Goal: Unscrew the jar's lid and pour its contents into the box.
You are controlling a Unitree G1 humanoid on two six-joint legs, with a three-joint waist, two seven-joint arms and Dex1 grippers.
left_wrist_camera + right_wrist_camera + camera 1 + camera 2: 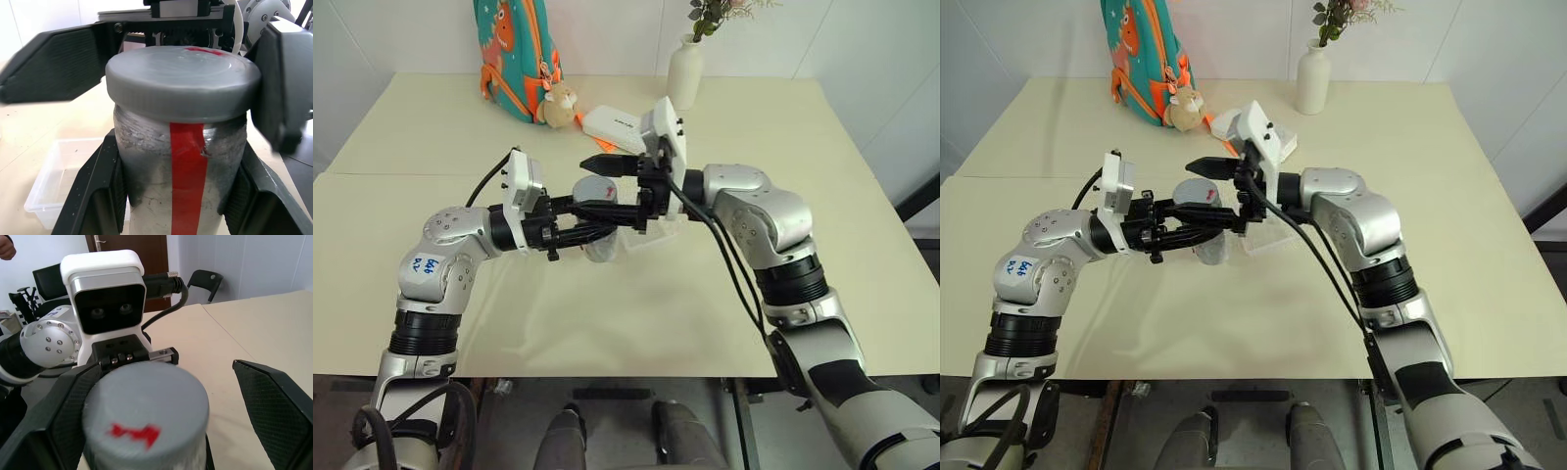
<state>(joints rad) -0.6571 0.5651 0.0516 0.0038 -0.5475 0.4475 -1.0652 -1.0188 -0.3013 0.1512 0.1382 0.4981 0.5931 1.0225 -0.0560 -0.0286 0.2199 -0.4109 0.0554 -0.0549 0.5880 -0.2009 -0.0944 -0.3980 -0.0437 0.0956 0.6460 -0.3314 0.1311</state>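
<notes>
You have the jar (181,181) clamped in the left gripper (592,230), whose fingers (93,196) press on opposite sides of its silvery wall, one either side of the red stripe, and hold it upright above the cream table (607,323). That grip sits below the lid (183,83), which leaves the whole grey cap free for the other arm, a sensible way to brace a jar against a twist. The right gripper (161,416) comes in level from the opposite side with its jaws spread wide, one black finger (274,411) on each side of the lid and not yet touching it, so it holds nothing. In the right wrist view the cap with its small red mark lies between those fingers, a little toward one of them, so I judge you should centre it before closing. The lid is still seated on the jar, so the unscrewing has not begun and the contents cannot be seen through the wall. The clear plastic box (63,181) rests on the table just beside and below the held jar, close enough that the pour should need only a tilt once the cap is off. Farther back stand a white case (612,125), a white vase (685,73) and a teal backpack (514,54), well apart from the work.
</notes>
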